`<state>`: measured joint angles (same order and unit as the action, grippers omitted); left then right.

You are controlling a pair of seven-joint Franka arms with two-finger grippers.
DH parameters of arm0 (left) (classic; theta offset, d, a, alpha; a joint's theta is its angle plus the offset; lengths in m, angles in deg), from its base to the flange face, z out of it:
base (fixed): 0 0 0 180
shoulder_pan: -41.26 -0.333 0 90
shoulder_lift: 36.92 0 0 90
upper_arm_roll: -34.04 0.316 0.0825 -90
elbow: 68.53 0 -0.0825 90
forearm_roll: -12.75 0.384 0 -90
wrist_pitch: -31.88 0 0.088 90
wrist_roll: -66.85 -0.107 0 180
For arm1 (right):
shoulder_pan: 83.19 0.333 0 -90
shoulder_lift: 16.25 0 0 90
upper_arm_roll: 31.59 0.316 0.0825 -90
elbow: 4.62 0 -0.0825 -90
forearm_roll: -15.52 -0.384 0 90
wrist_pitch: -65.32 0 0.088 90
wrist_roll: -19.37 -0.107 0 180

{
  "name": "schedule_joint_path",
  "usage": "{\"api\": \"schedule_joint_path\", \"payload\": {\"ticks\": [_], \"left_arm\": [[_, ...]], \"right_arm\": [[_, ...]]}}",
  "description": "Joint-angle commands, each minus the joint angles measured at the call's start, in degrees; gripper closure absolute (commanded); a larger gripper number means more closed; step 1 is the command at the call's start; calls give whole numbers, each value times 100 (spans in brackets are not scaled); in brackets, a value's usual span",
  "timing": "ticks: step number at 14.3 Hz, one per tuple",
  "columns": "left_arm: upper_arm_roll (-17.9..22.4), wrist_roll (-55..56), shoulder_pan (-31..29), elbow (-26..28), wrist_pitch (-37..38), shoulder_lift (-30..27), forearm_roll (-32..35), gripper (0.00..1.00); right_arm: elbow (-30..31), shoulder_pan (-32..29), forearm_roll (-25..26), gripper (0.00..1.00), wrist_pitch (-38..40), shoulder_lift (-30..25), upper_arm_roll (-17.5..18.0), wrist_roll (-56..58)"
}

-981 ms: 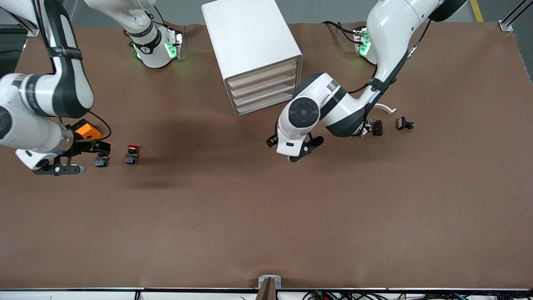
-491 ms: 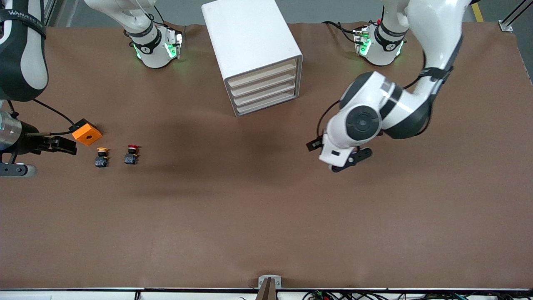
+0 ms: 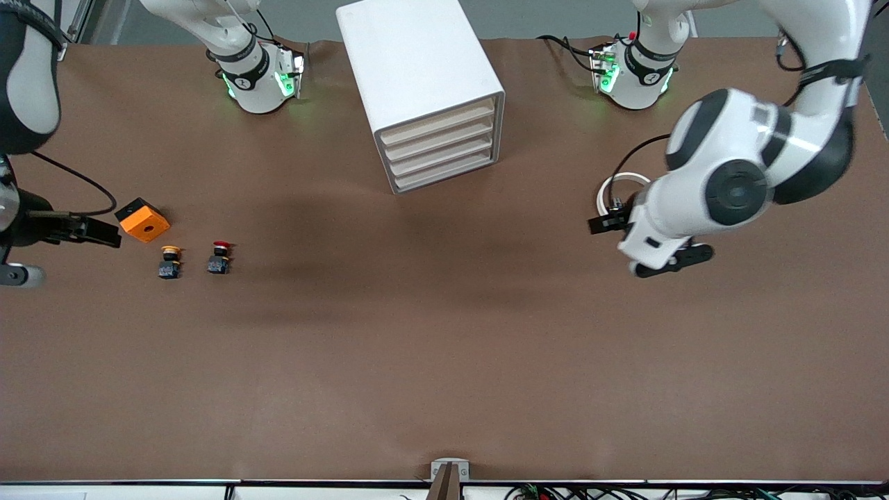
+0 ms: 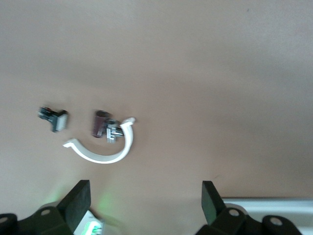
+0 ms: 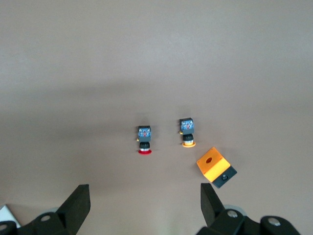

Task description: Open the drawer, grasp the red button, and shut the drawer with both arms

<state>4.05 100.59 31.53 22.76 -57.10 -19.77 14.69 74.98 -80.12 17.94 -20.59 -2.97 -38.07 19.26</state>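
Observation:
The white cabinet (image 3: 420,66) stands at the back middle of the table. Its top drawer (image 3: 439,123) and the three below are shut. The red-capped button (image 3: 220,257) lies on the table toward the right arm's end, beside its yellow-capped twin (image 3: 169,262); it also shows in the right wrist view (image 5: 144,139). My right gripper (image 5: 145,200) is open and empty at that end of the table (image 3: 28,253), apart from the button. My left gripper (image 4: 144,198) is open and empty, above a white curved piece and two small dark parts toward the left arm's end (image 3: 646,246).
An orange block (image 3: 142,220) lies beside the yellow-capped button (image 5: 187,132). A white curved piece (image 4: 102,152), a dark maroon part (image 4: 100,125) and a small black part (image 4: 54,119) lie under the left arm. The brown mat (image 3: 444,347) covers the table.
My left arm has swung away from in front of the cabinet toward its own end of the table. My right arm has drawn back to the table's edge, uncovering the orange block and the yellow-capped button.

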Motion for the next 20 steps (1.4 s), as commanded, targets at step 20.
{"api": "schedule_joint_path", "payload": {"ticks": [20], "left_arm": [[973, -3145, -578, 741, 215, -1601, -177, 0]], "right_arm": [[1398, -237, -383, 0, 136, -1975, 41, -86]]}}
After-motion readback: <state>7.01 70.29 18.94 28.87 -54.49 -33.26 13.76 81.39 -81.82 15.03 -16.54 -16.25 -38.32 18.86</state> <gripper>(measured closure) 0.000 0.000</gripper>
